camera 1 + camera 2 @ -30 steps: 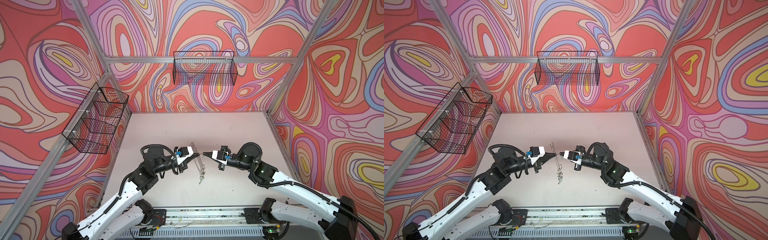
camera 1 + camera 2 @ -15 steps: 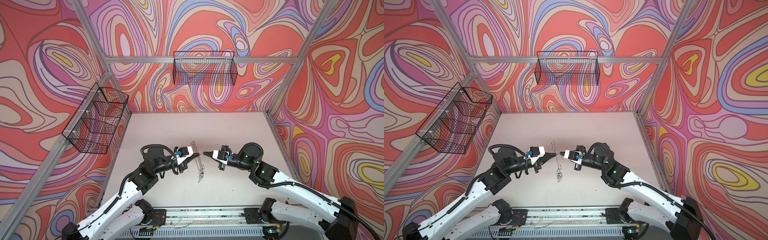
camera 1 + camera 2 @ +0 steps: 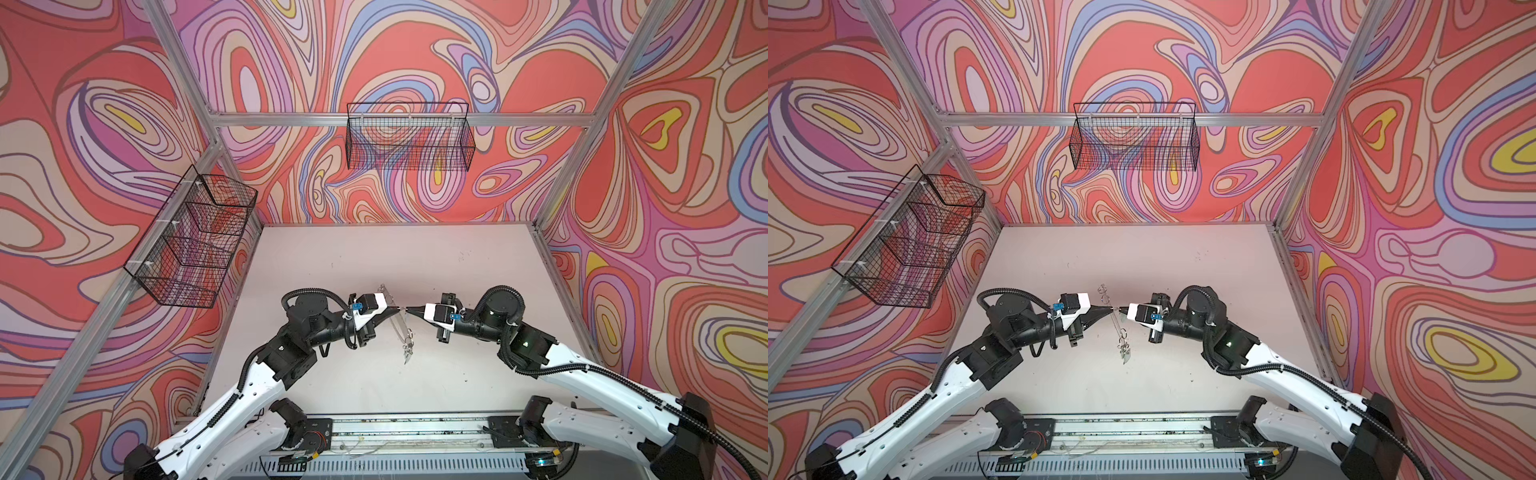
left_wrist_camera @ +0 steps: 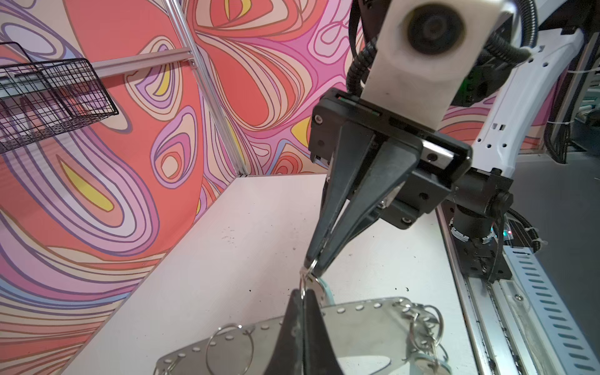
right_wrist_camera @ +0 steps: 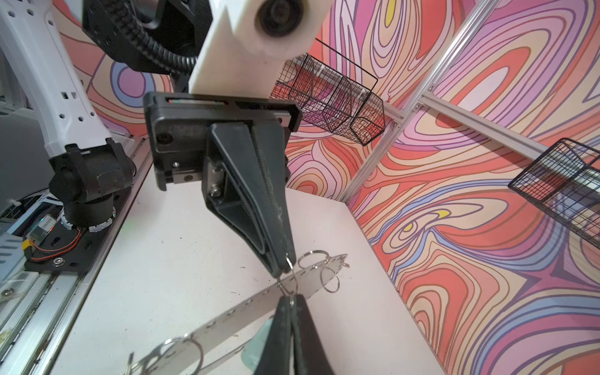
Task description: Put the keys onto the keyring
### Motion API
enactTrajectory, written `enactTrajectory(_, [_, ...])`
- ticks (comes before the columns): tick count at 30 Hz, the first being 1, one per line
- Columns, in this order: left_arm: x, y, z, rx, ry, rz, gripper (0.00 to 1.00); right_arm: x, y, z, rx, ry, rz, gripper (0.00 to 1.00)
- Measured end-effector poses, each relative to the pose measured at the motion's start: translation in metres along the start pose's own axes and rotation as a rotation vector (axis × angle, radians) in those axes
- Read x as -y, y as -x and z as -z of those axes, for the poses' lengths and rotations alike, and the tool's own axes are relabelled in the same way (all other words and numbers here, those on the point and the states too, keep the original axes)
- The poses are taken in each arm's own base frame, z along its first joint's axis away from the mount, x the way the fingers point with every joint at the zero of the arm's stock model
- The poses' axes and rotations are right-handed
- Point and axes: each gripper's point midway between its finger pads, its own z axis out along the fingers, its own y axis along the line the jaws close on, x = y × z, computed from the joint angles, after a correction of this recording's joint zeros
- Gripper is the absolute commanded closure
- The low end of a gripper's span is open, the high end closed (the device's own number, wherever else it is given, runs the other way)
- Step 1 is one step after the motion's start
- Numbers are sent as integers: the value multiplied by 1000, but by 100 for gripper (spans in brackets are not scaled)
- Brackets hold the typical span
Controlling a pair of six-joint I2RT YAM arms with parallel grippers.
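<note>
Keyring (image 4: 357,324) aloft, tilted; left end effector (image 4: 303,297) and right end effector (image 4: 314,261) pinch wire rings at its rim.

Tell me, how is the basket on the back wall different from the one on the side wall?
The back basket is one long open box; the side basket is split into several pockets. The back basket has a flat front; the side basket's front zigzags. Both are black wire mesh, hang up high, and I see nothing in either.
</note>
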Motion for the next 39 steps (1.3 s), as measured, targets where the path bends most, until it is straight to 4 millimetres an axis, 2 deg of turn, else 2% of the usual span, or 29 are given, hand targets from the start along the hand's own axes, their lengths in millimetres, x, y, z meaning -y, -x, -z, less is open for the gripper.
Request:
enactTrajectory(14, [-1,6,-2,36,-5,52,100,-2,2,-2,5,-6,12,100])
enactTrajectory(21, [-2,8,-5,83,-6,113,100,-1,-4,-2,22,-44,-33,100])
enactTrajectory(25, [-4,8,-8,103,-5,153,100,1,-7,0,38,-77,-99,88])
enactTrajectory(28, [-8,20,-7,156,8,163,100,-1,-13,6,48,-111,-164,74])
enactTrajectory(33, [-16,37,-3,257,43,193,100,2,-18,19,83,-186,-274,70])
enactTrajectory(39, [-23,36,-6,337,62,270,100,25,-10,26,108,-295,-410,68])
